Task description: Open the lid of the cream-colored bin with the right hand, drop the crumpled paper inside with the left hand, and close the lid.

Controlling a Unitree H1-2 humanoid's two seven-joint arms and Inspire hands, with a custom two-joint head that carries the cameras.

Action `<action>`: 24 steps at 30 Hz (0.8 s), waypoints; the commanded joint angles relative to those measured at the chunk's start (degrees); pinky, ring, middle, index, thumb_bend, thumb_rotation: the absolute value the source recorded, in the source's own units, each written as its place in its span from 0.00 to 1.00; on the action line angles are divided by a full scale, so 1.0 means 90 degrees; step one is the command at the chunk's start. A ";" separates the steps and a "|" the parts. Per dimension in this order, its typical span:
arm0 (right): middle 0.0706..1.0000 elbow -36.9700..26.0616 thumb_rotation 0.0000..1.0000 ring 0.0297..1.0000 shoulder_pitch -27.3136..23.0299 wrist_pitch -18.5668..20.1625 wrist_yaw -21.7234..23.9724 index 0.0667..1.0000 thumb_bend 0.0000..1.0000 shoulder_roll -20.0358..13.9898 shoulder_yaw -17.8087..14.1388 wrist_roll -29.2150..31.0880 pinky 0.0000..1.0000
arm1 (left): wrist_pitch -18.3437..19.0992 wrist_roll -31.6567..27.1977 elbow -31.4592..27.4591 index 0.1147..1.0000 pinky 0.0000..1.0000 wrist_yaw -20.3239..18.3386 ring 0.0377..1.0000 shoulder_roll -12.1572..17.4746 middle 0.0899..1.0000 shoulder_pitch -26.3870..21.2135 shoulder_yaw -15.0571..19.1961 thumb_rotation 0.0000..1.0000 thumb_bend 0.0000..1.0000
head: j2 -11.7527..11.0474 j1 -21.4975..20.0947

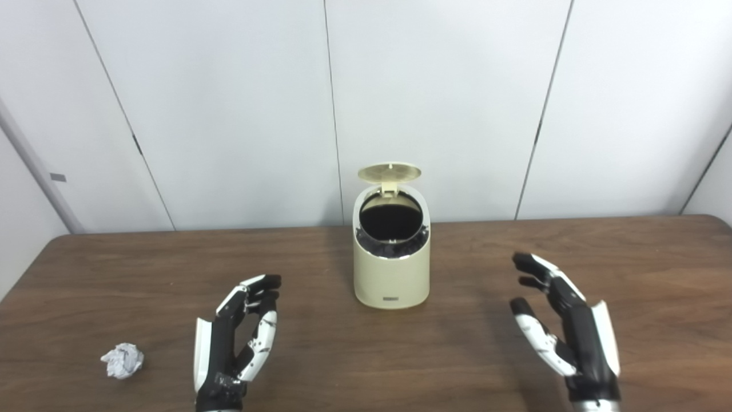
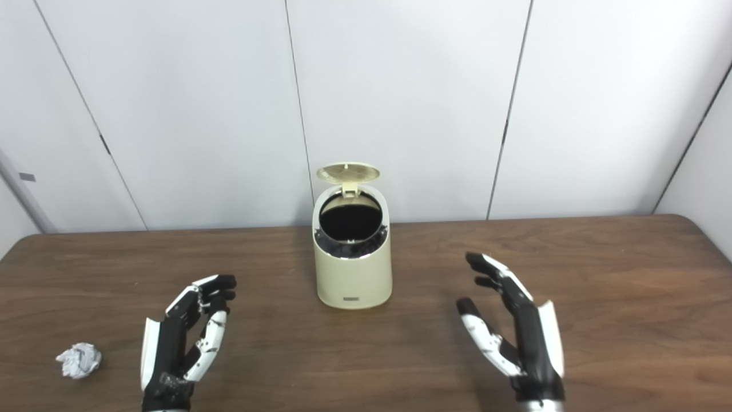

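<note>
The cream-colored bin [image 1: 392, 274] stands at the table's middle with its lid [image 1: 389, 172] swung up and back, showing the dark inside. The crumpled paper [image 1: 122, 360] lies on the table at the front left. My left hand [image 1: 237, 343] is open and empty, just right of the paper and apart from it. My right hand [image 1: 563, 323] is open and empty, to the right of the bin and nearer to me, not touching it.
The brown wooden table [image 1: 457, 355] runs the full width of the view. White wall panels [image 1: 434, 86] stand right behind its far edge, close behind the bin.
</note>
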 commanded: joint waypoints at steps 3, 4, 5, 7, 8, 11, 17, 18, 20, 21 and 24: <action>0.73 0.0007 0.50 0.73 0.0025 -0.0416 -0.0317 0.70 0.23 -0.0062 -0.0028 -0.0146 0.65 | -0.0135 0.0108 0.0235 0.65 0.57 0.0086 0.65 0.0048 0.67 0.0057 0.0004 0.55 0.22 | -0.0015 0.0010; 0.73 0.0018 0.51 0.73 0.0025 -0.0419 -0.0364 0.70 0.23 -0.0062 -0.0029 -0.0189 0.65 | -0.0175 0.0079 0.0257 0.65 0.57 0.0085 0.65 0.0050 0.67 0.0050 0.0003 0.52 0.22 | -0.0015 0.0010; 0.73 0.0036 0.53 0.73 0.0019 -0.0421 -0.0418 0.70 0.23 -0.0062 -0.0024 -0.0222 0.65 | -0.0192 0.0072 0.0265 0.65 0.56 0.0086 0.65 0.0053 0.67 0.0045 0.0003 0.51 0.21 | -0.0027 0.0041; 0.73 0.0093 0.57 0.74 0.0010 -0.0423 -0.0507 0.70 0.24 -0.0073 0.0000 -0.0238 0.65 | -0.0183 0.0117 0.0271 0.65 0.56 0.0103 0.64 0.0065 0.67 0.0042 0.0008 0.51 0.21 | 0.0000 0.0066; 0.74 0.0146 0.59 0.75 -0.0002 -0.0420 -0.0553 0.70 0.25 -0.0075 0.0011 -0.0219 0.66 | -0.0199 0.0132 0.0285 0.65 0.56 0.0118 0.64 0.0074 0.67 0.0037 0.0015 0.51 0.21 | -0.0031 0.0055; 0.74 0.0258 0.59 0.75 -0.0037 -0.0422 -0.0639 0.70 0.25 -0.0083 0.0022 -0.0218 0.66 | -0.0281 0.0130 0.0340 0.65 0.57 0.0145 0.65 0.0103 0.67 0.0009 0.0028 0.52 0.22 | -0.0055 0.0057; 0.74 0.0407 0.61 0.75 -0.0121 -0.0421 -0.0683 0.70 0.26 -0.0116 -0.0074 -0.0152 0.66 | -0.0202 0.1135 -0.0351 0.62 0.53 0.0459 0.63 0.0285 0.65 -0.0054 0.0111 0.51 0.24 | -0.0049 0.0304; 0.74 0.0428 0.62 0.75 -0.0125 -0.0422 -0.0687 0.71 0.26 -0.0140 -0.0078 -0.0123 0.67 | -0.0193 0.1339 -0.0526 0.61 0.50 0.0488 0.61 0.0345 0.63 -0.0054 0.0144 0.52 0.24 | -0.0052 0.0339; 0.75 0.0498 0.66 0.76 -0.0134 -0.0421 -0.0709 0.71 0.27 -0.0216 -0.0088 -0.0102 0.68 | -0.0102 0.1743 -0.0887 0.62 0.49 0.0504 0.61 0.0535 0.64 -0.0019 0.0271 0.57 0.35 | -0.0047 0.0519; 0.75 0.0525 0.66 0.76 -0.0140 -0.0420 -0.0706 0.71 0.27 -0.0252 -0.0089 -0.0063 0.68 | -0.0022 0.1912 -0.1063 0.62 0.49 0.0487 0.61 0.0630 0.64 0.0023 0.0344 0.57 0.35 | -0.0048 0.0568; 0.75 0.0620 0.66 0.76 -0.0169 -0.0421 -0.0706 0.71 0.26 -0.0370 -0.0086 0.0098 0.68 | 0.0288 0.2130 -0.1618 0.64 0.52 0.0274 0.64 0.0912 0.66 0.0187 0.0625 0.61 0.57 | -0.0036 0.0802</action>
